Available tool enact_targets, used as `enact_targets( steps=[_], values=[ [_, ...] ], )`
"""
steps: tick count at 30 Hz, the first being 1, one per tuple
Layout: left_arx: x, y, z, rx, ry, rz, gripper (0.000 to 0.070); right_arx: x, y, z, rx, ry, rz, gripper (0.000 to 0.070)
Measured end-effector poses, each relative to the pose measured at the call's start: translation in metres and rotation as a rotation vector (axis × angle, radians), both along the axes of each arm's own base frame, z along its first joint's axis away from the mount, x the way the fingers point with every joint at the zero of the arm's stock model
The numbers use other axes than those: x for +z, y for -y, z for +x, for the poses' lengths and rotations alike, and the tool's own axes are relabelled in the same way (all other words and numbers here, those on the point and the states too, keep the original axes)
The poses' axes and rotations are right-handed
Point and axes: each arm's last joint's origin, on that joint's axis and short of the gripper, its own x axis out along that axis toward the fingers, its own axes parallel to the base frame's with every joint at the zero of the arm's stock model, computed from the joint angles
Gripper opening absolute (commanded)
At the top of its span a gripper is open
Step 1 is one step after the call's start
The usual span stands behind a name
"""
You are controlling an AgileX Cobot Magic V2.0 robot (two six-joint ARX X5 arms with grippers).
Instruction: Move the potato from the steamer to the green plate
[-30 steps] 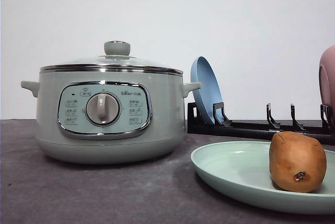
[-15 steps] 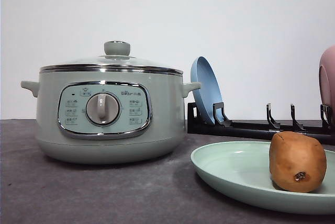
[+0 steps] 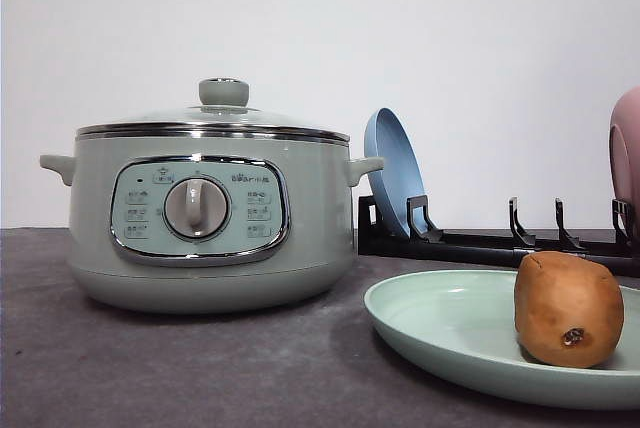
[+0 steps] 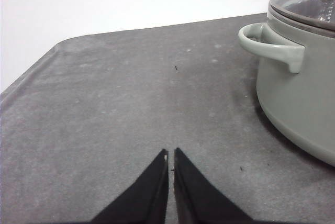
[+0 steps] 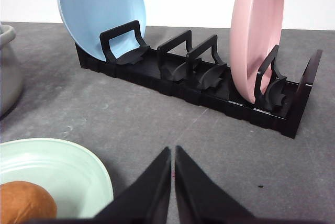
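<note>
The brown-orange potato point(image 3: 568, 309) rests on the pale green plate point(image 3: 450, 333) at the front right of the table; the right wrist view catches the potato point(image 5: 25, 200) and the plate point(image 5: 63, 169) too. At the left stands the sage-green steamer point(image 3: 205, 218), its glass lid on. The steamer's handle and side point(image 4: 293, 77) show in the left wrist view. My left gripper point(image 4: 170, 156) is shut and empty over bare table beside the steamer. My right gripper point(image 5: 172, 153) is shut and empty, beside the plate and in front of the rack.
A black dish rack point(image 5: 209, 85) at the back right holds a blue plate point(image 5: 99, 9) and a pink dish point(image 5: 259, 30) upright. The rack point(image 3: 480, 243) stands right behind the green plate. Dark grey table point(image 4: 115, 103) stretches away from the steamer's handle side.
</note>
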Motion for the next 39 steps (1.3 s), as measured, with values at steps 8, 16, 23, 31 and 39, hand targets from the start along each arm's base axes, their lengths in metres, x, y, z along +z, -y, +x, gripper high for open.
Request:
enact_targets(
  steps=[8,16,23,31,39],
  values=[
    [0.0000,0.0000,0.0000,0.000,0.000,0.000,0.0012,0.0000,0.0000,0.0000,0.000,0.000,0.000,0.0000],
    [0.0000,0.0000,0.0000,0.000,0.000,0.000,0.0012,0.0000,0.0000,0.0000,0.000,0.000,0.000,0.0000],
    [0.0000,0.0000,0.0000,0.000,0.000,0.000,0.0012,0.0000,0.0000,0.0000,0.000,0.000,0.000,0.0000],
    [0.0000,0.0000,0.0000,0.000,0.000,0.000,0.0012,0.0000,0.0000,0.0000,0.000,0.000,0.000,0.0000],
    [0.0000,0.0000,0.0000,0.000,0.000,0.000,0.0012,0.0000,0.0000,0.0000,0.000,0.000,0.000,0.0000]
  ],
)
